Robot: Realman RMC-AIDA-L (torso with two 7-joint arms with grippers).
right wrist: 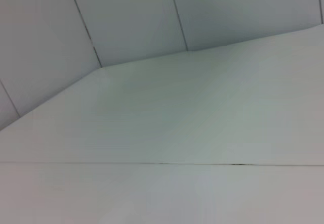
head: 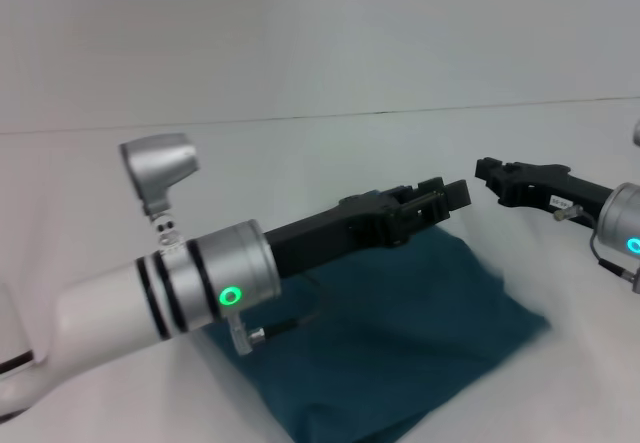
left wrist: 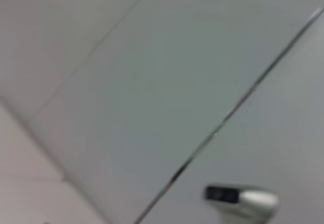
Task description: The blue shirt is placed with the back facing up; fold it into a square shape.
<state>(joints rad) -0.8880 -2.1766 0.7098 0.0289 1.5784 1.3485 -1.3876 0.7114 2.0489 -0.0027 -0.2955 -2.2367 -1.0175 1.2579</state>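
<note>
Blue shirt (head: pixel 400 333) lies folded into a compact, roughly square bundle on the white surface (head: pixel 300 153), low centre of the head view, plain side up, no lettering visible. Its near edge runs off the bottom of the frame.

Left claw (head: pixel 445 200) is raised above the shirt's far edge, pointing toward the right arm, holding nothing; cannot tell if its fingers are parted or closed. Left arm crosses over the shirt's left part.

Right claw (head: pixel 487 175) hangs above the bare surface just past the shirt's far right corner, pointing at the left claw, tips near but apart. It carries nothing; finger state cannot tell.

Both wrist views show only pale panels and seams; left wrist view also catches a silver-and-black part (left wrist: pixel 240 197), not identifiable.
</note>
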